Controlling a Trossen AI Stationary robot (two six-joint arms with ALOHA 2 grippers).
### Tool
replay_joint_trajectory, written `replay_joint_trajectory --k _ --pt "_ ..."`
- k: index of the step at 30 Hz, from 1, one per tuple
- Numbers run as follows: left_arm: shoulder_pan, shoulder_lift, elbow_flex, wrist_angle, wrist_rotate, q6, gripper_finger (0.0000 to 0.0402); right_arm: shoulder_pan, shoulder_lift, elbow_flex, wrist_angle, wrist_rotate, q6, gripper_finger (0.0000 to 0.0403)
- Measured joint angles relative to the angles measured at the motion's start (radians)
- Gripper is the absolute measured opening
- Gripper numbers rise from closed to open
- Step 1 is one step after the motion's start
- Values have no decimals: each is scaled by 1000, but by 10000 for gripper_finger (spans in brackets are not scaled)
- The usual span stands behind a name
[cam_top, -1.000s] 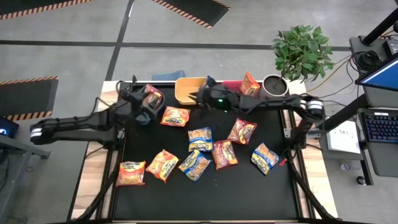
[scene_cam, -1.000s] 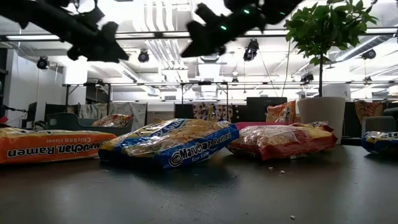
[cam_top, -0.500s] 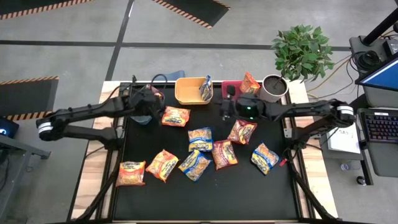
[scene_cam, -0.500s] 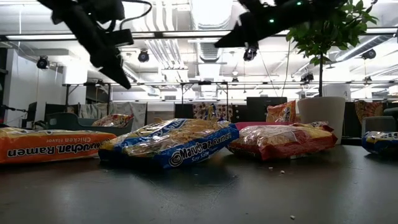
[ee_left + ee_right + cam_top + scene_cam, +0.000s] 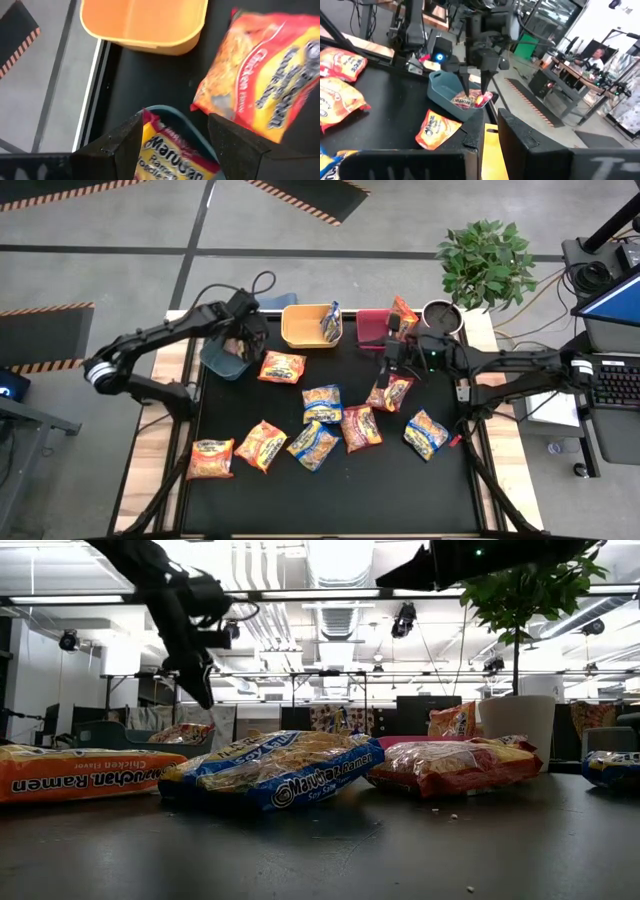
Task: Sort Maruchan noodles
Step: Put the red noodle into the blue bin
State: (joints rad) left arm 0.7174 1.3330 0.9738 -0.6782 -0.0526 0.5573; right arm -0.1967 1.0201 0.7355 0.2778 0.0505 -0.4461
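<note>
Left hand (image 5: 238, 345) spread wide over blue bin (image 5: 222, 361); right hand (image 5: 392, 352) pinched shut, empty. Noodle packets (image 5: 324, 404) look light, crinkly, slippery: pinch an edge seam.

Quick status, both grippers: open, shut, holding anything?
Left gripper: open, empty, above the packet in the blue bin.
Right gripper: shut, holding nothing visible.

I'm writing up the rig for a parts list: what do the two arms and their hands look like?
Both arms are black, slender and jointed. The left arm has a white band near its base and a black cable looping above its hand. The right arm carries a white band too; a green light glows near its hand.
</note>
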Motion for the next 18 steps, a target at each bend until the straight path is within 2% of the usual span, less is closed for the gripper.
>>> replay_joint_trajectory --k 9,18 --pt "68 82 15 -7 2 110 207 0 1 -12 -3 0 11 43" --pt "145 72 15 1 2 115 207 0 2 -12 -11 0 25 43"
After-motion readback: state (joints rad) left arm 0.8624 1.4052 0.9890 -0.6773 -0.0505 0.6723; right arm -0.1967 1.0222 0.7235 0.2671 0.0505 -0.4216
